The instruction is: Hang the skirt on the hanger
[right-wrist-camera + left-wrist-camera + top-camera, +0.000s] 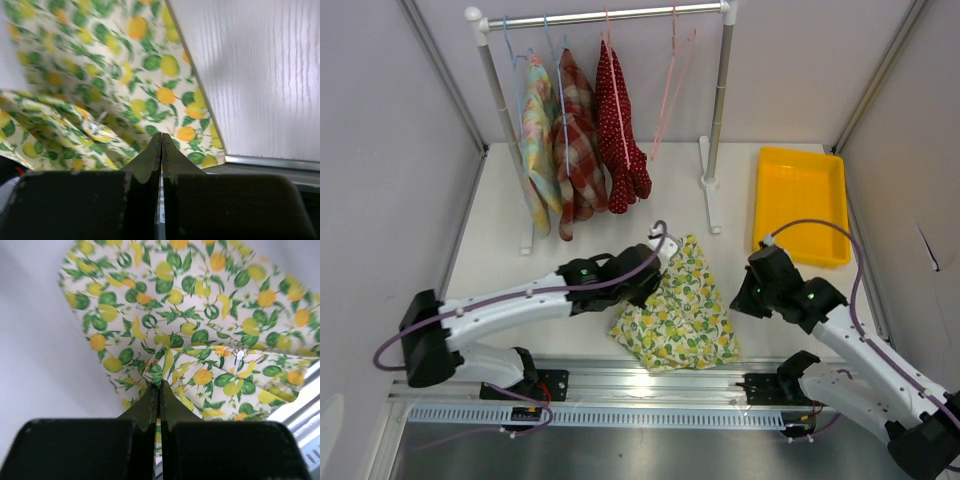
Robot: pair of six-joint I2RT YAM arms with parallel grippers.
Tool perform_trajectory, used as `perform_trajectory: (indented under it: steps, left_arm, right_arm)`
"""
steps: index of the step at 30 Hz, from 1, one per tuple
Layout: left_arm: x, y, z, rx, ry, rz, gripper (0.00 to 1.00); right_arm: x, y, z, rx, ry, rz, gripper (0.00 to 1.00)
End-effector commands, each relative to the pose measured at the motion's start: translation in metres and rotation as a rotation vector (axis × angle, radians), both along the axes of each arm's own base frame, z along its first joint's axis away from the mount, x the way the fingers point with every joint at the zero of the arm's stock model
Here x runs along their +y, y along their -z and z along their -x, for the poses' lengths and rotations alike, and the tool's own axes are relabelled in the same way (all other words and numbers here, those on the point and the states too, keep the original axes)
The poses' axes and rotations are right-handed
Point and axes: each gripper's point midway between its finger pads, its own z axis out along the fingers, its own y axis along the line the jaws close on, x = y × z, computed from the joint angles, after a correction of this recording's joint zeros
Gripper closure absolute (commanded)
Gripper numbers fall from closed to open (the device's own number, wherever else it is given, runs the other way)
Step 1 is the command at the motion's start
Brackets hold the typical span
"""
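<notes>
The lemon-print skirt lies crumpled on the white table in front of the arms. It fills part of the left wrist view and part of the right wrist view. My left gripper is shut on a bunched fold at the skirt's upper left edge. My right gripper is shut at the skirt's right edge, and no cloth shows between its jaws. An empty pink hanger hangs on the clothes rack at the back.
Three garments hang at the rack's left: a pastel one and a plaid one on blue hangers and a red dotted one on a pink hanger. A yellow tray sits at the back right. A metal rail runs along the near edge.
</notes>
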Motion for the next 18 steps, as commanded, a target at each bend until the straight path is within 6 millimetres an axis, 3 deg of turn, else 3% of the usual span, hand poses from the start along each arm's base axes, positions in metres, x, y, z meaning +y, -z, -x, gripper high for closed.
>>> perform_trajectory:
  steps: [1, 3, 4, 8, 11, 14, 18]
  left_arm:
    - [0.02, -0.046, -0.003, -0.07, -0.062, 0.086, 1.0]
    - [0.024, -0.049, 0.001, -0.058, -0.044, 0.097, 1.0]
    - [0.025, -0.047, 0.002, -0.053, -0.039, 0.09, 1.0]
    - [0.05, -0.016, -0.009, -0.023, -0.128, -0.007, 1.0]
    - [0.055, 0.0, -0.012, 0.021, -0.158, 0.026, 1.0]
    - [0.053, 0.011, -0.008, 0.049, -0.148, 0.035, 1.0]
    - [0.056, 0.021, -0.005, 0.06, -0.149, 0.024, 1.0]
  right_arm:
    - [-0.004, -0.051, -0.016, -0.115, -0.008, -0.003, 0.97]
    - [-0.007, -0.044, -0.015, -0.078, -0.012, 0.032, 0.84]
    - [-0.008, -0.032, -0.01, -0.043, -0.016, 0.046, 0.79]
    - [0.001, 0.007, 0.005, 0.042, -0.026, 0.019, 0.61]
    - [0.004, 0.037, 0.024, 0.109, -0.024, 0.024, 0.55]
    - [0.006, 0.055, 0.042, 0.148, -0.034, 0.039, 0.52]
    - [0.006, 0.067, 0.061, 0.187, -0.056, 0.068, 0.45]
